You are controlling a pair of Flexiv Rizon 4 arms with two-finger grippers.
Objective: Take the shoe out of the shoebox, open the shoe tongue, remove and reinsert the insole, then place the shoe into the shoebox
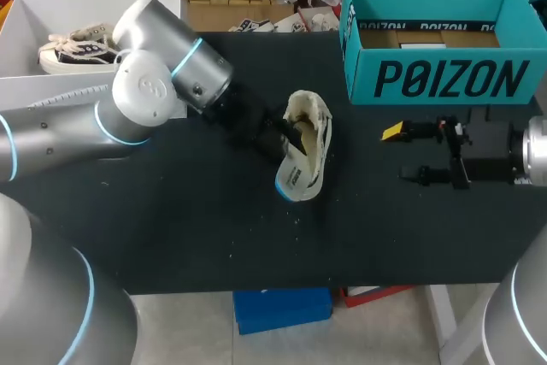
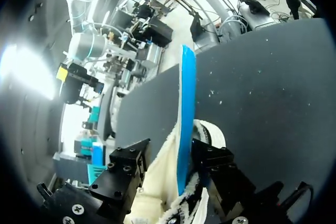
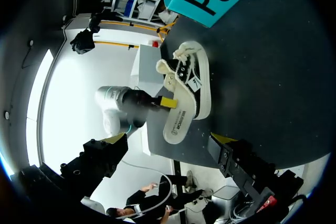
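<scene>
Left wrist view, item one: left pincer (image 2: 176,155), part open at the cream sneaker (image 2: 157,179), one black finger on each side of the blue-backed insole (image 2: 186,93) rising edge-on between them. Its yellow tips are hidden in this view.

Item two: cream sneaker, out of its box, standing upright on its sole near the middle of the black tabletop (image 1: 171,211), toe toward the near edge, opening toward the left arm. The insole is partly out.

Item three: right pincer (image 1: 402,154), spread and holding nothing, hovering well above the tabletop, well apart from the sneaker.

Item four: teal shoebox (image 1: 444,79), lidless, at the far right, just behind the right pincer.

Item five: white box (image 1: 85,6), far left, holding a second sneaker (image 1: 77,50).

Step judged in hand: insole work, the insole partly out of the sneaker; return to the shoebox not yet done.

Next move likely calls for the left pincer to go on working the insole while the right stays still.
</scene>
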